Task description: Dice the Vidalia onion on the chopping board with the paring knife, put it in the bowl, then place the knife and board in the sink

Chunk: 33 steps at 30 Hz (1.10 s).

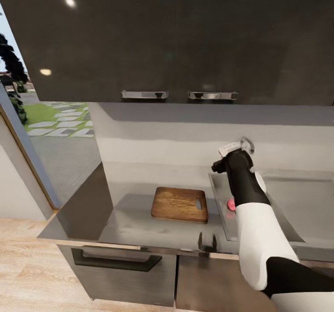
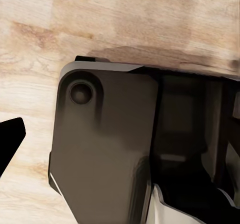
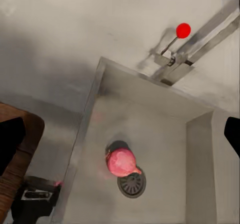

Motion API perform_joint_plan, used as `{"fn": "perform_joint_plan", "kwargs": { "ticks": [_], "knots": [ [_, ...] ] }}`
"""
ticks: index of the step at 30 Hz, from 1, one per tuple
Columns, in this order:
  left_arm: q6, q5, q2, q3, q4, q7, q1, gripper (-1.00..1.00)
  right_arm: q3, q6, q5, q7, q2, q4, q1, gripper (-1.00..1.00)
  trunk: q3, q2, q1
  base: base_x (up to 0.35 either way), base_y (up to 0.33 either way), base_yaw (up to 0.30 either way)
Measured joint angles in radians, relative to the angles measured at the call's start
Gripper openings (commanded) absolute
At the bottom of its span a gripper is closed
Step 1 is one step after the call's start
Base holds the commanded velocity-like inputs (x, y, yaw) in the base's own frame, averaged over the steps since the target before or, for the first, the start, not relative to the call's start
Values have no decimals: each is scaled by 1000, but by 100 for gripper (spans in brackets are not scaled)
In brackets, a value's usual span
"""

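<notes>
Vidalia onion (image 3: 121, 162), pinkish and round, lies on the floor of the sink (image 3: 165, 134), touching the rim of the round drain (image 3: 132, 184). In the head view it shows as a pink spot (image 1: 230, 204) just beside the right arm (image 1: 260, 228), low in the basin (image 1: 306, 200). The right tool (image 1: 236, 148) is raised above the sink's far left part, and its two dark fingertips (image 3: 11, 139) stand far apart at opposite edges of the wrist view, so it is open and holds nothing. The chopping board (image 1: 180, 204) lies flat on the desk (image 1: 130, 224) just beside the sink, its handle slot toward the basin. The tap (image 3: 200, 44) with its red dot (image 3: 183, 30) stands behind the basin. One dark fingertip (image 2: 10, 139) of the left tool shows over the wood floor (image 2: 100, 19); whether that tool is open or closed cannot be told.
</notes>
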Motion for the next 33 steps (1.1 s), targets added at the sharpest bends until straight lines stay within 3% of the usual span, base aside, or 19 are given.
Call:
{"fn": "perform_joint_plan", "kwargs": {
  "ticks": [3, 4, 8, 10, 11, 14, 16, 18, 24, 25, 26, 27, 28, 29, 31, 33],
  "knots": [
    [0, 0, -1, 0, 0, 0, 0, 100, 70, 1, -64, -22, 0, -6, 37, 100, 4, 0, 0, -80, -2, -3],
    [-1, 0, -1, 0, 0, 0, 0, 100, 114, -2, -100, -82, 0, -9, 63, 100, 5, 0, 0, -150, -17, -1],
    [-1, 0, -2, 0, 0, 0, 0, 100, 138, -34, -161, -192, 0, -11, 104, 100, 9, 0, 0, -192, -62, 0],
    [-3, 0, -2, 0, 0, 0, 0, 100, 144, -85, -225, -254, 0, -11, 132, 100, 11, 0, 0, -239, -115, 0],
    [-20, -1, -2, -1, -1, 0, 0, 100, 148, -171, -327, -308, 0, -11, 167, 100, 11, 0, 0, -251, -153, 0],
    [-62, -1, -2, -1, -2, -1, 0, 100, 150, -243, -436, -334, 0, -11, 206, 100, 13, 0, 0, -176, -113, 0],
    [-138, -1, -1, -1, -33, 1, 0, 100, 149, -291, -534, -346, -1, -13, 252, 100, 13, 0, 0, -52, -32, 0],
    [-184, -1, -1, 0, -88, 3, 0, 100, 148, -315, -565, -350, -1, -19, 286, 100, 13, 0, 0, -29, -18, 0],
    [-223, -1, 0, -2, -223, -8, 0, 100, 148, -414, -592, -353, -1, -56, 364, 100, 13, 0, 0, -11, -7, -7],
    [-222, -1, 1, -2, -322, -30, 2, 100, 147, -469, -598, -352, -1, -92, 384, 100, 13, 0, 0, -2, -1, -49],
    [-214, 0, 2, -2, -431, -35, 1, 100, 147, -477, -598, -352, -2, -98, 387, 100, 14, 0, 0, -1, -1, -57],
    [-201, 0, 2, -2, -465, -39, 2, 100, 147, -482, -599, -351, -2, -103, 389, 100, 14, 0, 0, 0, 0, -79],
    [-73, -1, 3, -3, -597, -75, 12, 100, 147, -496, -600, -344, -2, -114, 397, 100, 15, 0, 0, 0, 0, -82],
    [-33, 0, 3, -3, -727, -90, 13, 100, 146, -498, -600, -340, -2, -115, 398, 100, 16, 0, 0, 0, 0, -85],
    [119, 1, 3, -2, -901, -180, 19, 100, 139, -502, -601, -312, -3, -118, 401, 100, 17, 0, 0, 0, 0, -84],
    [219, 1, 3, -2, -1009, -266, 21, 100, 121, -503, -602, -278, -3, -119, 402, 100, 18, 0, 0, 0, 0, -70]
  ]
}}
